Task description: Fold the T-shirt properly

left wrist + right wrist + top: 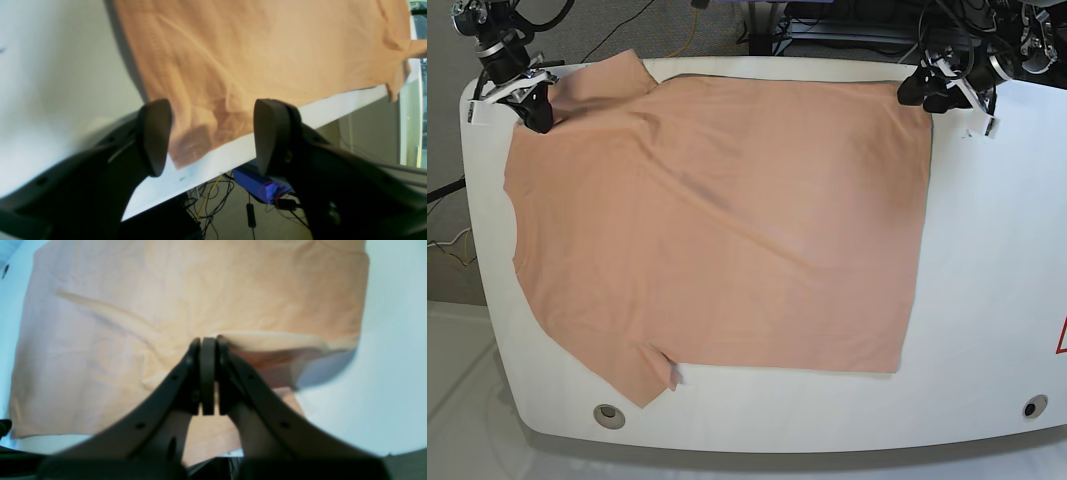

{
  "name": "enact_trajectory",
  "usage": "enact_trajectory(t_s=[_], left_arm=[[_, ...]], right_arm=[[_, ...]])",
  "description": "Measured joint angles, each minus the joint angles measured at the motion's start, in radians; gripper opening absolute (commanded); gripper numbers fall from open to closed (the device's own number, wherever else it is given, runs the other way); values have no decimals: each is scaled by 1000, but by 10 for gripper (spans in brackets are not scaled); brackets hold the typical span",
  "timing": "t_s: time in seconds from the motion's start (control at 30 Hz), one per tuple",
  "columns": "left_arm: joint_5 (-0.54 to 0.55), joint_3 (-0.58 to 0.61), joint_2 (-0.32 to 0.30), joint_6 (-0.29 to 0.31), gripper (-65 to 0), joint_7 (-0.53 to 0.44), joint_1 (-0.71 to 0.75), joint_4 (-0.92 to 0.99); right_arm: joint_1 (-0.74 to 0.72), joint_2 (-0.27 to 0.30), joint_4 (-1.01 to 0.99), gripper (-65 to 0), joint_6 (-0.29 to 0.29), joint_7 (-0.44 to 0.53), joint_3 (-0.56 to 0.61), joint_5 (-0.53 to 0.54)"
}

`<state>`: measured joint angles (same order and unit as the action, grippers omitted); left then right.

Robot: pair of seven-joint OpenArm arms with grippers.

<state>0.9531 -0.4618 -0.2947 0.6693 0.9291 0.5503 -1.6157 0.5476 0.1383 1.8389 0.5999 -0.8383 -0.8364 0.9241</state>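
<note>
The peach T-shirt [717,220] lies spread flat on the white table [987,300]. One sleeve points to the far left corner and the other to the near left. My left gripper [210,113] stands open over the shirt's far right corner [186,146], one finger on each side of it, close to the table's edge. In the base view it is the left gripper [924,92] at the top right. My right gripper [208,340] is shut on the T-shirt [133,306] by the far left sleeve, where a fold of cloth [273,343] rises off the table. The right gripper [535,105] shows at the top left in the base view.
The table's far edge runs just behind both grippers. Below it hang cables and a blue box [260,186]. Two round holes [609,414] [1033,406] sit near the front edge. Bare white table lies to the right of the shirt.
</note>
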Motion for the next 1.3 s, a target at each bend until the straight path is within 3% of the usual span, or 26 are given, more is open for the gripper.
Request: enact_trajectory(t_s=[0.53, 0.97, 1.23, 1.3], left_arm=[[-48, -137, 6, -13, -259, 27, 32, -121], [-98, -127, 47, -14, -257, 56, 51, -204], [-167, -14, 69, -15, -552, 58, 68, -200], [-169, -18, 69, -18, -579, 58, 76, -209]], right_arm=[[-1, 0, -1, -647, 3, 0, -3, -3], [-2, 0, -2, -650, 3, -1, -8, -6], [-10, 1, -2, -650, 6, -3, -7, -11], [-10, 1, -2, -650, 6, -3, -7, -11]])
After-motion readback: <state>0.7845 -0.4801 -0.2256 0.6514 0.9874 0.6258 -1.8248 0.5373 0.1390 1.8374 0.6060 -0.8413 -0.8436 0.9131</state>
